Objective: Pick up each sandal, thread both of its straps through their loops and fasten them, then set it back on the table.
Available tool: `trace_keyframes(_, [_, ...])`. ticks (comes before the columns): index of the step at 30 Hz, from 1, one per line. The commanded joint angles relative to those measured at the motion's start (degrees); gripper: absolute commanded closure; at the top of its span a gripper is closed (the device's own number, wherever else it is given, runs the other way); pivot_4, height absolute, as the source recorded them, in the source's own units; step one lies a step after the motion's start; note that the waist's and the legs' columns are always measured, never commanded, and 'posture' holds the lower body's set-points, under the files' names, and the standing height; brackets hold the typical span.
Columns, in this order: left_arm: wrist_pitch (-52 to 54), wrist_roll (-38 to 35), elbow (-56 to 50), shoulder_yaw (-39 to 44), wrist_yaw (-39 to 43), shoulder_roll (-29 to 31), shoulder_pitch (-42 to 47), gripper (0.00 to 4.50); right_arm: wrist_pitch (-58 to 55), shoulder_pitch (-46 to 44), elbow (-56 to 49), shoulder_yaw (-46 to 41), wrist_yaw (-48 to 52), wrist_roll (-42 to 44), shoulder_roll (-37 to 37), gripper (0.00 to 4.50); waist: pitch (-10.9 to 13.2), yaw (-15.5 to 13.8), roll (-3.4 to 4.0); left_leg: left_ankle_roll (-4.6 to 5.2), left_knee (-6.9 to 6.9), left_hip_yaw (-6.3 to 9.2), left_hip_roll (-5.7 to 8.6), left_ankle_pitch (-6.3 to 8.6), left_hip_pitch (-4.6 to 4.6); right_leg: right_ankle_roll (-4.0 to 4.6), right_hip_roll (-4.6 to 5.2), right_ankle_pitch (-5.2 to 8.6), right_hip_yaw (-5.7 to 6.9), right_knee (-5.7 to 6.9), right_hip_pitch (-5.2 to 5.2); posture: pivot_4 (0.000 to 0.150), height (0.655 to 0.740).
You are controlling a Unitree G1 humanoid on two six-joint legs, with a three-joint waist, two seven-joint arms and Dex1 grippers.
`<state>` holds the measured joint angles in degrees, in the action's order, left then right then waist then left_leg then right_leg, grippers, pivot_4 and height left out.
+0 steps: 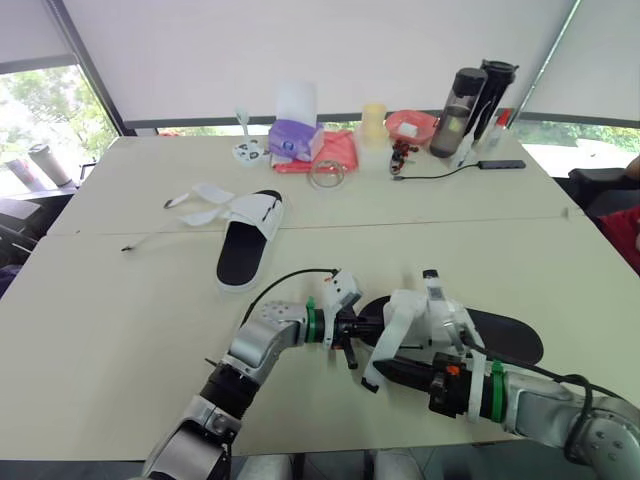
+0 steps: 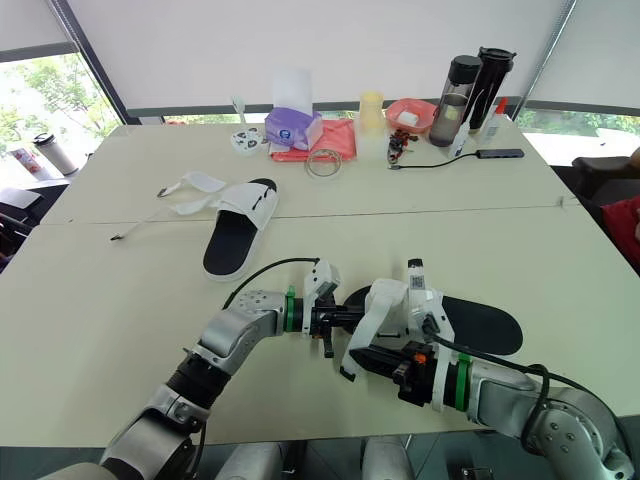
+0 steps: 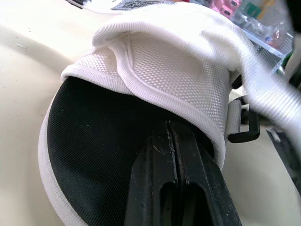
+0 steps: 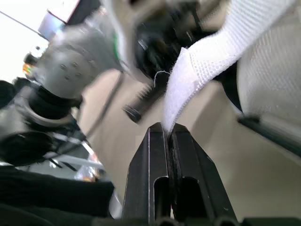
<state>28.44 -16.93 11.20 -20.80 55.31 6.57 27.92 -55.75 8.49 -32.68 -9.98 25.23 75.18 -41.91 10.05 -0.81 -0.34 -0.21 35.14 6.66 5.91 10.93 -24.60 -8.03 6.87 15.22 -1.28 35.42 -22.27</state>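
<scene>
Near sandal point(image 1: 430, 315) sat at front of table point(image 1: 120, 330), in work. R gripper point(image 4: 168, 128) was clamped on its loose strap point(image 4: 188, 89). L gripper point(image 3: 169, 125) was closed, tips at upper's rim. Strap appeared unthreaded. Far sandal point(image 1: 245, 235) lay w/ both straps open. Neither sandal done.

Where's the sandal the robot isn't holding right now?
The second sandal lies on the table, to the robot's left and beyond its left pincer, straps loose, nearer than the purple box.
</scene>
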Motion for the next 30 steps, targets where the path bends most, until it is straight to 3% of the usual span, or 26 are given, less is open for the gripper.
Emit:
trace_keyframes(1, [0.75, 0.89, 1.15, -0.17, -0.44, 0.67, -0.47, 4.5, -0.21, -3.02, -0.55, -7.36, 3.11, 7.4, -4.53, 4.45, 0.0, 0.01, 0.01, 0.0, 0.01, 0.0, 0.0, 0.0, 0.0, 0.0, 0.0, 0.0, 0.0, 0.0, 0.0, 0.15, 0.74])
trace_keyframes(8, [-1.84, 2.74, 2.19, -1.89, 0.28, 1.18, 0.34, 4.5, -5.46, -11.99, 8.26, -7.88, 7.29, 9.23, -13.34, 4.45, 0.01, -0.09, -0.02, 0.01, -0.03, 0.0, -0.05, 0.0, -0.03, 0.01, 0.0, 0.0, 0.06, -0.03, -0.02, 0.15, 0.74])
trace_keyframes(18, [-2.04, 2.68, 0.91, -1.65, -0.56, 1.05, -0.57, 4.5, -5.7, -18.23, 15.84, -0.9, 21.48, -5.92, -17.66, 4.45, 0.0, -0.03, 0.0, 0.03, 0.01, -0.02, -0.01, 0.0, -0.11, 0.0, 0.01, 0.0, 0.06, -0.07, -0.08, 0.15, 0.74])
trace_keyframes(30, [-0.84, 2.3, -0.56, -1.09, -1.55, 1.26, -1.83, 4.5, -3.05, -22.47, 18.74, 5.69, 29.95, -18.81, -16.24, 4.45, 0.0, -0.02, -0.01, 0.02, 0.0, -0.02, 0.0, 0.01, -0.11, -0.01, 0.01, -0.01, 0.06, -0.06, -0.1, 0.15, 0.74])
